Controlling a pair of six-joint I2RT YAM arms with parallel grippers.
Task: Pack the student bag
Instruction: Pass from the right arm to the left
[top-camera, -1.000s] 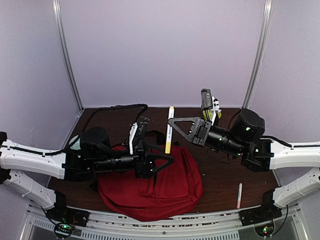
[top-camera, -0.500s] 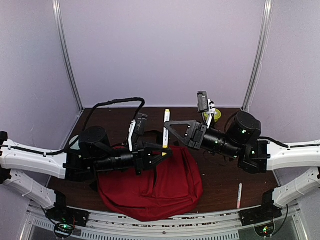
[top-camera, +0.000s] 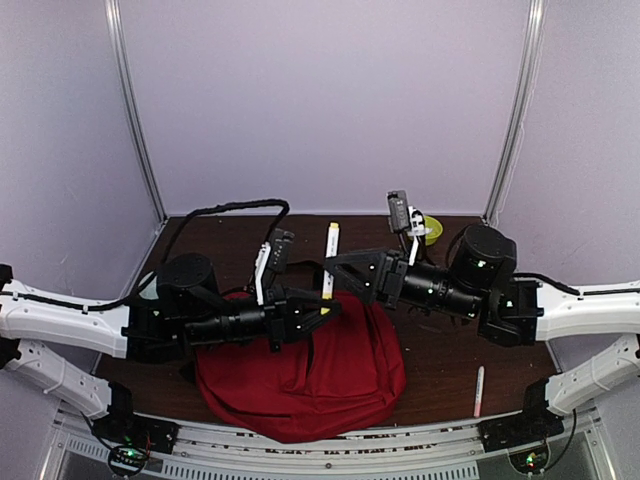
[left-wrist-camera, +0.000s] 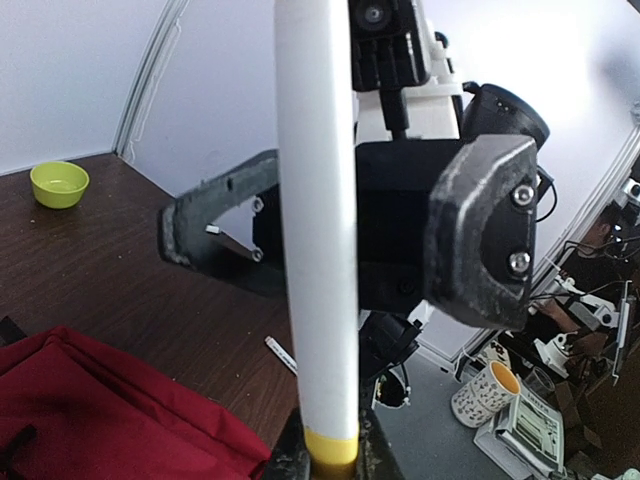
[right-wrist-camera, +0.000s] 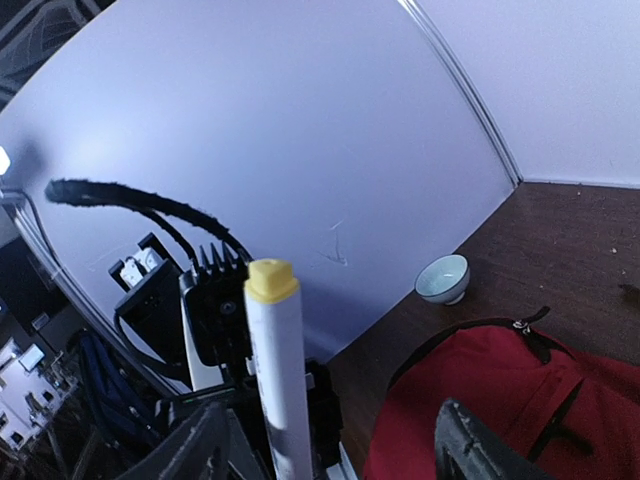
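The red student bag (top-camera: 310, 375) lies flat on the table below both grippers and also shows in the right wrist view (right-wrist-camera: 520, 390). A white marker with yellow ends (top-camera: 328, 262) stands upright above the bag's far edge. My left gripper (top-camera: 318, 310) is shut on its lower yellow end (left-wrist-camera: 330, 445). My right gripper (top-camera: 338, 270) is open, its fingers (left-wrist-camera: 480, 230) standing apart on either side of the marker's shaft (left-wrist-camera: 316, 250) without touching it. In the right wrist view the marker (right-wrist-camera: 280, 370) rises between the spread jaws.
A thin white pen (top-camera: 479, 390) lies on the table right of the bag. A green bowl (top-camera: 431, 228) sits at the back right, and a pale bowl (right-wrist-camera: 442, 278) at the left near the wall. A black cable (top-camera: 225, 212) arcs over the left arm.
The marker has passed between hands: the left gripper shut on its lower end, then the right gripper let go and opened. Both grippers drifted slightly left with it.
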